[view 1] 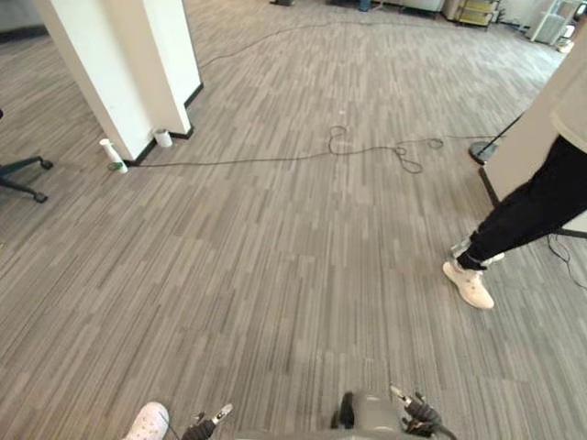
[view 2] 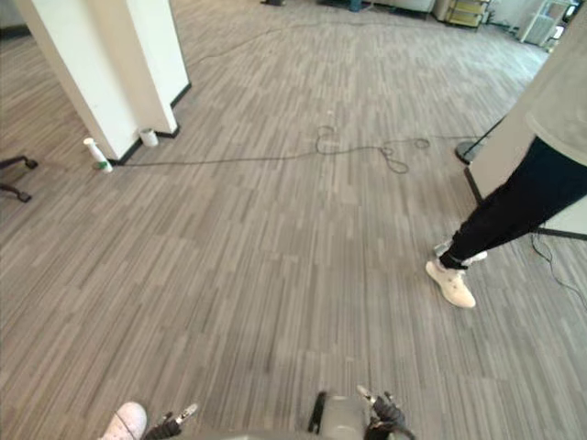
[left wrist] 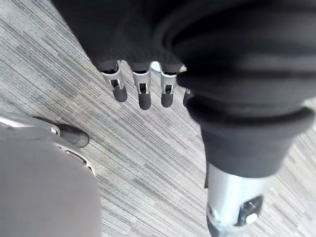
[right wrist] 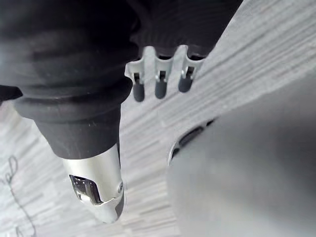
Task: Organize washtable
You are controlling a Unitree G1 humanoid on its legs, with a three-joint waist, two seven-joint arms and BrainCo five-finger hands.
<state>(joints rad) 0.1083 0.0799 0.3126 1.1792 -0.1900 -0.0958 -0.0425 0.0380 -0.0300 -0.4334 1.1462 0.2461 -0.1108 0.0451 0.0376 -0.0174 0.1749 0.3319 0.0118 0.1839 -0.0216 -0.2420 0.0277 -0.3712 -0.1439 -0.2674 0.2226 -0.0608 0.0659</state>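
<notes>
Left eye view: looked down on an open stretch of grey floor (view 1: 275, 275). Could not place the worktop to be tidied from these views, nor its contents. Could therefore only guess at handling. Judged washstand things likely to be light, hard and smooth, plastic or glass, slippery if wet. Would take hold round the middle of the body, not by a cap or nozzle.

Saw, far off at the left, a white pillar (view 1: 128, 64). Saw at its foot a white spray bottle (view 1: 112, 154), upright on the floor. Saw just beside the pillar's corner a small white cup (view 1: 163, 137), or something like one. Judged the bottle light and stiff, a little top-heavy at the trigger. Would grip it round the body below the neck. Could not say whether either belonged to the task.

Saw at the right a person's leg (view 1: 537, 206) in dark trousers, with a white shoe (view 1: 469, 285) flat on the floor.

Found the left hand (left wrist: 143, 94) hanging at the side, pointed down at the floor, fingers straight and slightly apart, holding nothing. Found the right hand (right wrist: 159, 85) hanging likewise on the other side, fingers straight, apart, empty. Saw no contact with anything. Judged a walk to the worktop necessary before any reach.
</notes>
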